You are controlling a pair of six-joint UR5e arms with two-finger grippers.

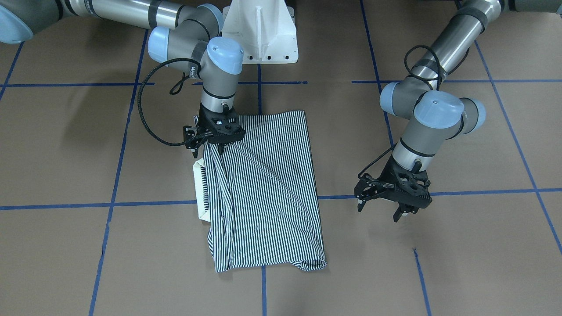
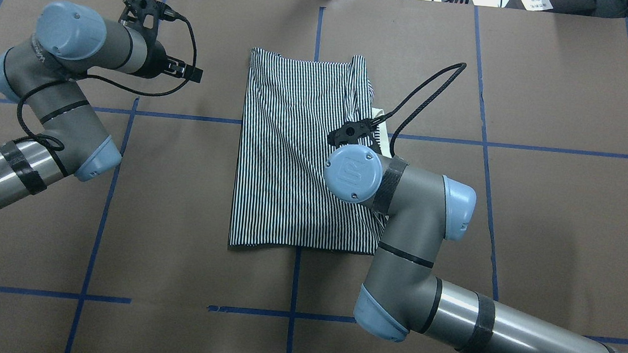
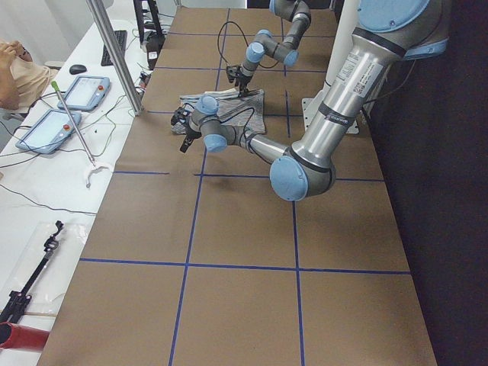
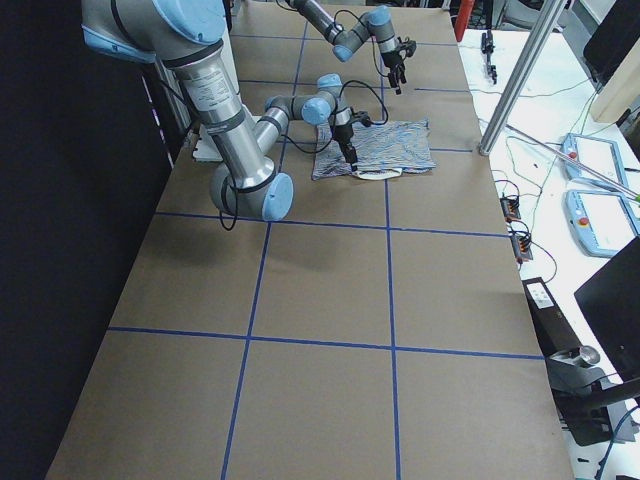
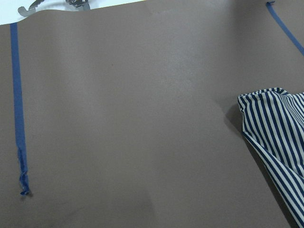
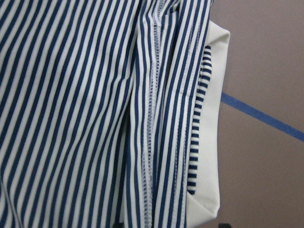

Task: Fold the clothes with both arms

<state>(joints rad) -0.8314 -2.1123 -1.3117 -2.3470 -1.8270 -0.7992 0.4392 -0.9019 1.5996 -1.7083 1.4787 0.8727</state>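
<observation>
1. The polo shirt (image 1: 268,188) lies flat in the middle of the table (image 1: 66,145), in front of the white pedestal base (image 1: 259,35). It sits over the spot where two blue tape lines (image 1: 153,204) cross. It is a narrow rectangle with no sleeve showing, so I judge the lengthwise folds are in and a crosswise fold is left to do.
2. The cream collar (image 1: 199,193) pokes out past the striped edge on the robot's right side. My right wrist view shows the layers bunched there, with seams stacked against the collar. That is the untidy edge.
3. The right gripper (image 1: 218,148) is down on that same edge, just beside the collar. Its fingertips are still well apart at the cloth and creases fan away from them across the shirt. I read that as the fingers closing on the top layer, though the pads themselves are hidden. I judge the gripper is there because this loose edge needs carrying over.
4. The left gripper (image 1: 405,214) hovers over bare table, well apart from the shirt on the robot's left, and carries nothing. Its fingers are wide apart. Its wrist camera catches only one corner of the shirt. I take this as parked clear, facing that corner and ready to share a lift.
5. Pulling from one pinch alone could skew the rectangle.
</observation>
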